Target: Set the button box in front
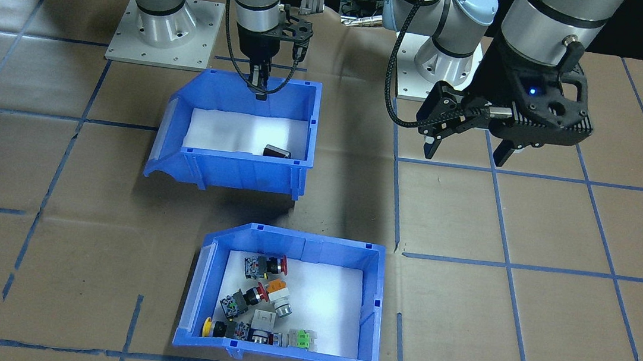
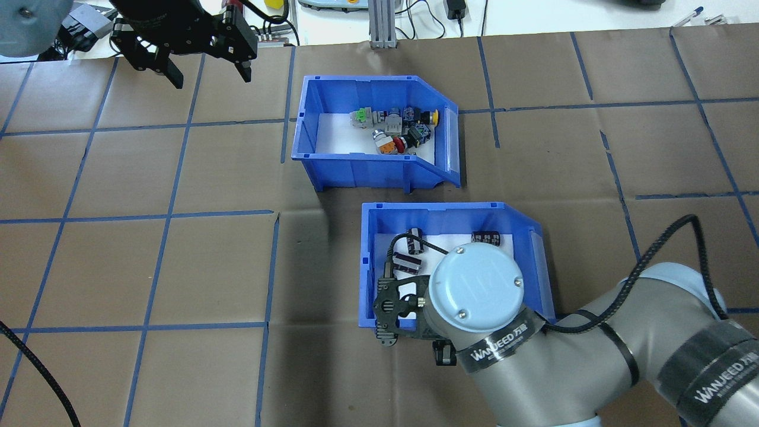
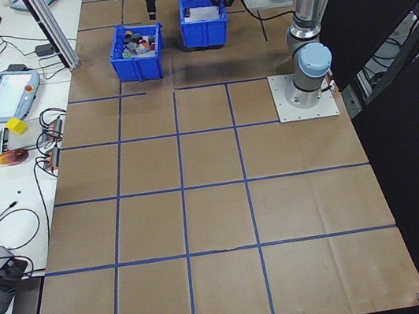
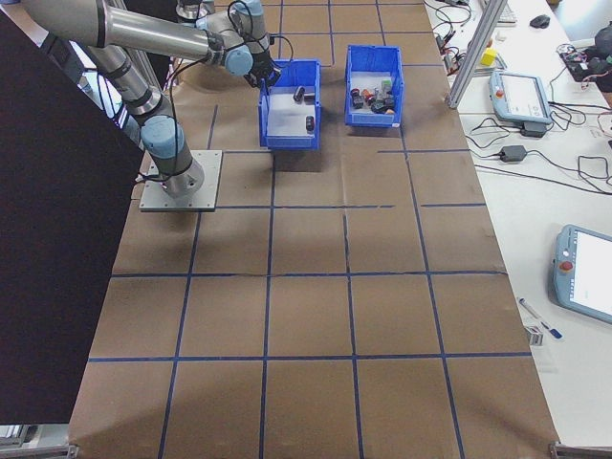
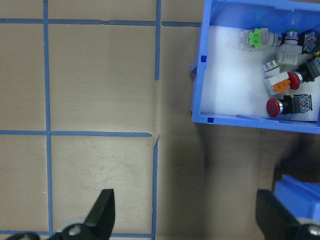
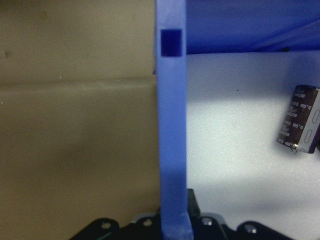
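The button box [image 1: 371,305] is a blue bin with white foam, and its red, orange, green and yellow push-buttons [image 1: 261,303] lie along one side. It stands on the operators' side of the table, also seen from overhead [image 2: 356,169]. A second blue bin [image 1: 239,169], holding dark capacitors [image 6: 300,125], sits nearer the robot. My right gripper [image 1: 258,91] is shut on that bin's rear wall [image 6: 171,140]. My left gripper [image 1: 466,154] hangs open above bare paper, off to the side of both bins; in its wrist view the button box [image 5: 200,75] is at top right.
Brown paper with a blue tape grid covers the table. The two arm base plates [image 1: 164,32] stand at the robot's edge. A post [image 2: 382,24] and cables lie beyond the far edge. The two bins stand close together, offset diagonally.
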